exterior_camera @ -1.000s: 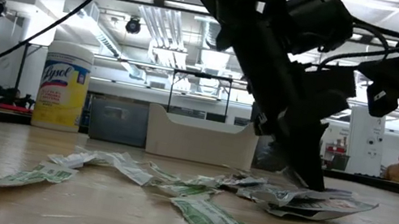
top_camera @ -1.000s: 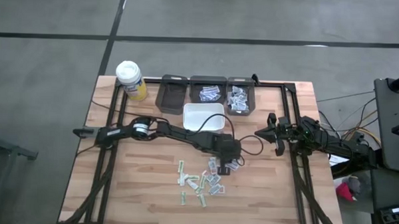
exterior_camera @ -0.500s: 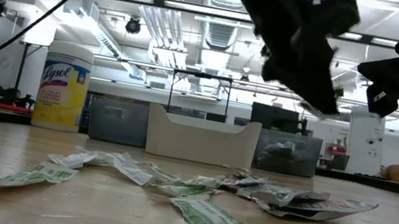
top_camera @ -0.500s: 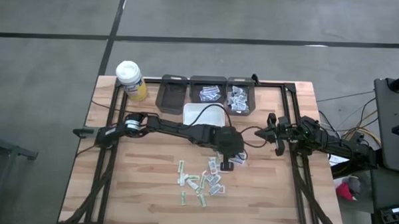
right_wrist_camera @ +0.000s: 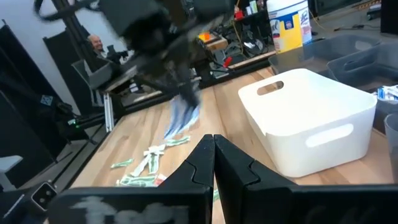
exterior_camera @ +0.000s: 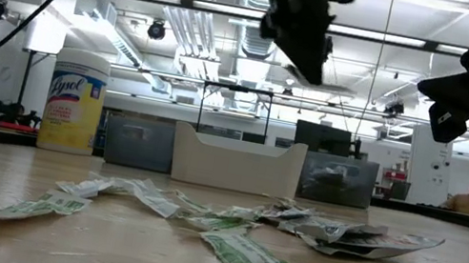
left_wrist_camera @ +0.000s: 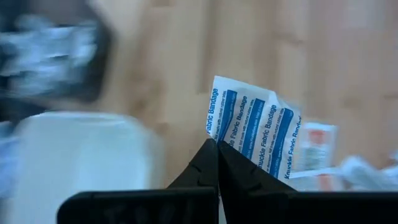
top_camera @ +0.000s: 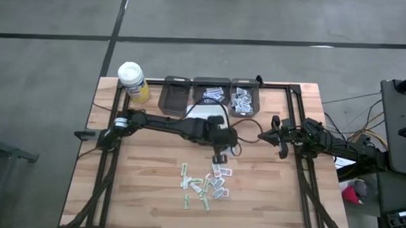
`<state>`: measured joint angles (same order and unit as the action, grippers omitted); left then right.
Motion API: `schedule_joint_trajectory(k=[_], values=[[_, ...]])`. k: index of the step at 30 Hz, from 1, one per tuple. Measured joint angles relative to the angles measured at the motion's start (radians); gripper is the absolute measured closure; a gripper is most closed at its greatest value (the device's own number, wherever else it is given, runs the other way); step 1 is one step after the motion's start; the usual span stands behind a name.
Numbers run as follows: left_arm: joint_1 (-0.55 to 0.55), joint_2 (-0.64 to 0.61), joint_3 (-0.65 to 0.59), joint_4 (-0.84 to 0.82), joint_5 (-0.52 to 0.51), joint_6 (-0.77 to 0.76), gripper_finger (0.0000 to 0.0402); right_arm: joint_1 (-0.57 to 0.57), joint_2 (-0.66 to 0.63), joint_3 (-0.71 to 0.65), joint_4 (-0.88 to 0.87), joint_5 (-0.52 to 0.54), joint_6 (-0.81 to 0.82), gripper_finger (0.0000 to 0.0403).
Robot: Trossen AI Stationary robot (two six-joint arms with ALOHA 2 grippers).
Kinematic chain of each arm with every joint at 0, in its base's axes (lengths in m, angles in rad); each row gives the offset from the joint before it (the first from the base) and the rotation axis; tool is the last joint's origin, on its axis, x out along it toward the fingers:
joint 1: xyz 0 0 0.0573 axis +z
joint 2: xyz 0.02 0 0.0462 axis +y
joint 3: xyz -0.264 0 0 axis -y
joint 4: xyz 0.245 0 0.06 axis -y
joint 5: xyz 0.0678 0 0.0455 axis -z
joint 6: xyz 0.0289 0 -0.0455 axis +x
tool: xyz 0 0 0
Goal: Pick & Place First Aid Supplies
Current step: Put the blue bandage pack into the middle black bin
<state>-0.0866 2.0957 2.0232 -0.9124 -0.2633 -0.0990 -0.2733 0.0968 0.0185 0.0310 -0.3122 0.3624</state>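
My left gripper [left_wrist_camera: 217,144] hangs above the table's middle, between the white bin [top_camera: 204,114] and the pile of first aid supplies [top_camera: 205,184]. It is shut on one white packet with blue stripes [left_wrist_camera: 252,134], which the right wrist view also shows [right_wrist_camera: 182,117]. The other packets lie flat and loose on the wood [exterior_camera: 228,222]. My right gripper [right_wrist_camera: 214,144] waits shut at the table's right side [top_camera: 277,135], level, touching nothing. My left gripper pinches the blue-striped packet by one end [left_wrist_camera: 225,142] between its two fingertips. The fingers slant downward from the table's left. The packet is lifted clear of the table and hangs below the fingers [right_wrist_camera: 184,121], slightly bent.
Three dark bins [top_camera: 210,94] stand along the far edge, two holding packets. A white-capped yellow bottle [top_camera: 133,81] is at the far left corner. A person sits beyond the table [right_wrist_camera: 95,43]. Bare wood lies left of the pile [top_camera: 140,179].
My left gripper has risen from the right end of the pile and drawn back toward the white bin, tipping less steeply. The blue-striped packet has come up with it, clear of the table. The other packets have stayed where they lay.
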Motion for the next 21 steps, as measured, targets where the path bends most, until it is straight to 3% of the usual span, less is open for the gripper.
schedule_joint_trajectory(k=[6,21], values=[[0.054,-0.057,0.000,-0.043,-0.141,0.070,0.0401,0.000,0.007,0.000,0.002,0.000,0.003,0.0394],[0.347,-0.061,-0.017,0.000,-0.169,0.377,0.0402,0.000,0.015,0.000,0.001,-0.001,0.005,0.0394]])
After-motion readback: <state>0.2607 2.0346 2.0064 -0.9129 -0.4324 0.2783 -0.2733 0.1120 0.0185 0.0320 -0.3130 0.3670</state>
